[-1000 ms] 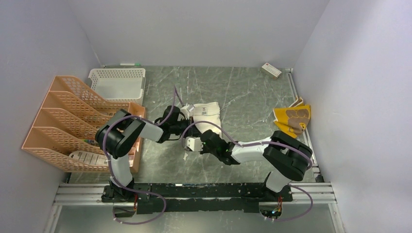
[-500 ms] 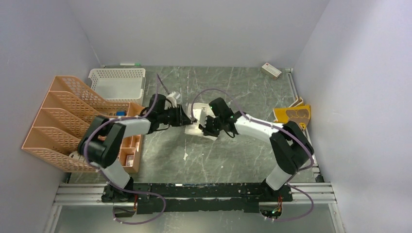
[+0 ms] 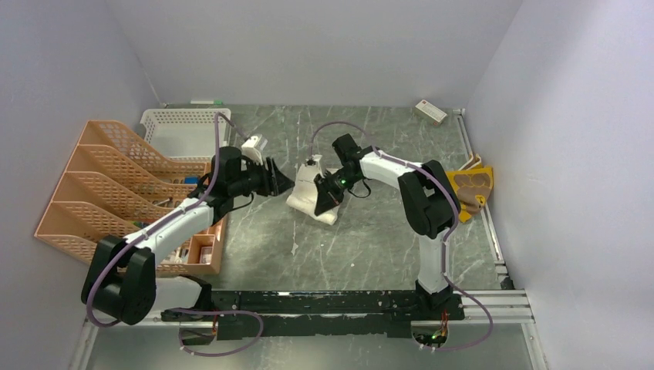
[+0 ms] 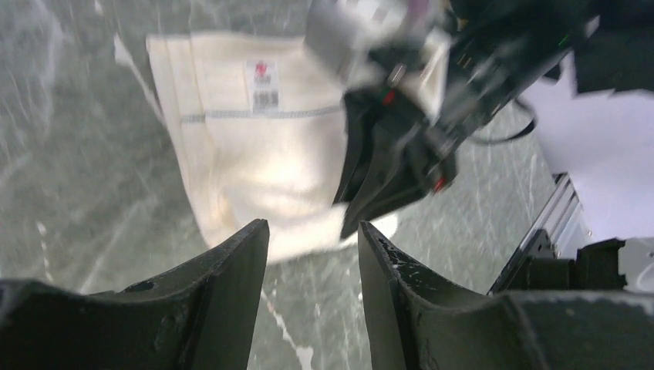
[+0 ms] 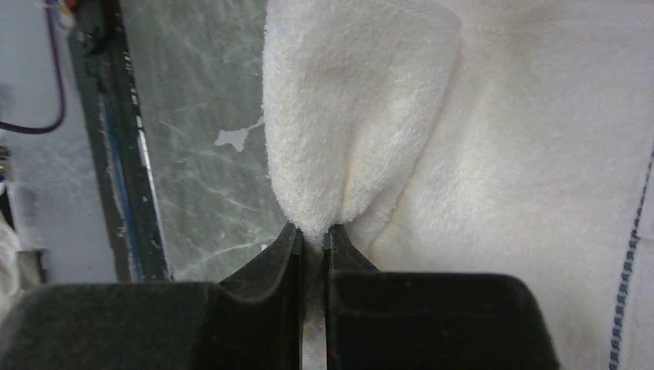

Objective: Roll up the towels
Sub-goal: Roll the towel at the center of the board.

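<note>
The off-white towel [image 3: 307,197] lies bunched in the middle of the table; its stitched band and label show in the left wrist view [image 4: 254,139]. My right gripper [image 3: 321,205] reaches over it from the far side and is shut on a pinched fold of its edge [image 5: 312,235]. The raised fold [image 5: 347,108] stands just beyond the fingertips. My left gripper [image 3: 282,183] hovers just left of the towel, open, with only bare table between its fingers [image 4: 312,231]. The mustard-yellow towel [image 3: 466,189] lies crumpled at the right edge.
A peach file sorter [image 3: 108,193] and a white basket [image 3: 185,131] fill the left side. A small white-and-red box [image 3: 430,112] sits at the far right corner. The mounting rail [image 3: 308,304] runs along the near edge.
The left gripper let go of the off-white towel, opened and drew back to the left. The right gripper swung up from the near side and shut on the towel's fold.
</note>
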`<state>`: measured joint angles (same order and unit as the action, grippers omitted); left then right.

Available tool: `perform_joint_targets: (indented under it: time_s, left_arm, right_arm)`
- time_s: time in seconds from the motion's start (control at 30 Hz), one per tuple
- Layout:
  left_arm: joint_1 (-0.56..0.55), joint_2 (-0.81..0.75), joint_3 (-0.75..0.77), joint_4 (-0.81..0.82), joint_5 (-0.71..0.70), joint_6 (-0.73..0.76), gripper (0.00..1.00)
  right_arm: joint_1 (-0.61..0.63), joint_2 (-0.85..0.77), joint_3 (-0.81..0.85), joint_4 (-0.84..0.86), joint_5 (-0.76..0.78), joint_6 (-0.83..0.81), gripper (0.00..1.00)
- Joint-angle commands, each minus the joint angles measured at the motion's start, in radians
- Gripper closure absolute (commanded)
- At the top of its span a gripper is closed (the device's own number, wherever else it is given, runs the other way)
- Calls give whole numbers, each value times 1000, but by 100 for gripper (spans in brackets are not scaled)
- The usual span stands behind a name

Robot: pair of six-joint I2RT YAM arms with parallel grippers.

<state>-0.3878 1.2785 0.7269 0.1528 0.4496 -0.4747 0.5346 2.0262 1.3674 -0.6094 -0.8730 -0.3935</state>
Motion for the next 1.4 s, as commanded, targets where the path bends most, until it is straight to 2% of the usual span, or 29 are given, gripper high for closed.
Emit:
perform_joint_targets:
  time_s: [0.0,0.13,0.33,0.63,1.17,1.2,1.27,1.37]
  left_arm:
    - [3,-13,-66,-35,27,-4,43]
    - [-9,0,-77,-20,37,-9,43]
    - [-53,77,-23,5,16,-4,43]
    - [-120,242,61,77,-18,-25,44]
    - [-114,521,176,134,-88,-40,46]
    - [-113,540,182,126,-95,-43,47]
    - [-109,571,186,105,-117,-44,48]
    - [-94,593,169,91,-136,-52,49]
  right_arm:
    - [-70,-22,21,-12,-136,88,100]
    - [-122,-13,42,11,-180,146,100]
    - [-127,90,104,11,-100,244,100]
    - [-131,204,186,-54,-86,223,100]
    - [-143,265,188,-33,0,252,100]
    - [-143,259,190,-36,13,248,99]
    - [-144,230,186,-27,69,251,85]
    - [-157,155,169,15,193,272,80]
